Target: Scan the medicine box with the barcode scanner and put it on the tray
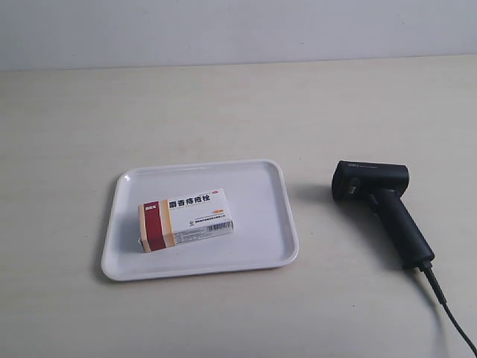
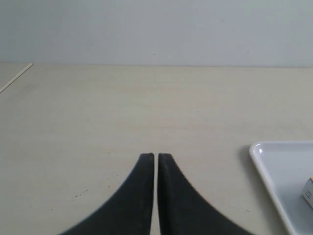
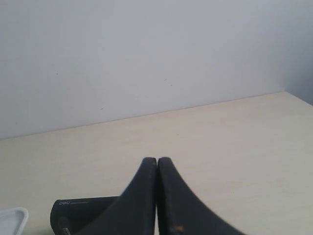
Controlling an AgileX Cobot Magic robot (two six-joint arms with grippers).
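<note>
The medicine box (image 1: 185,219) lies flat inside the white tray (image 1: 264,246), its dark red band toward the exterior view's left. A corner of the box (image 2: 308,192) and the tray's rim (image 2: 266,169) show at the edge of the left wrist view. The black barcode scanner (image 1: 384,205) lies on the table beside the tray, its cable running off the frame. Its head (image 3: 80,215) shows behind the right gripper. My left gripper (image 2: 156,155) is shut with nothing in it, over bare table. My right gripper (image 3: 157,159) is shut and empty too. Neither arm appears in the exterior view.
The beige table (image 1: 223,104) runs back to a pale wall (image 1: 238,30). A table edge (image 2: 14,79) shows in the left wrist view. A corner of the tray (image 3: 12,219) sits beside the scanner head in the right wrist view.
</note>
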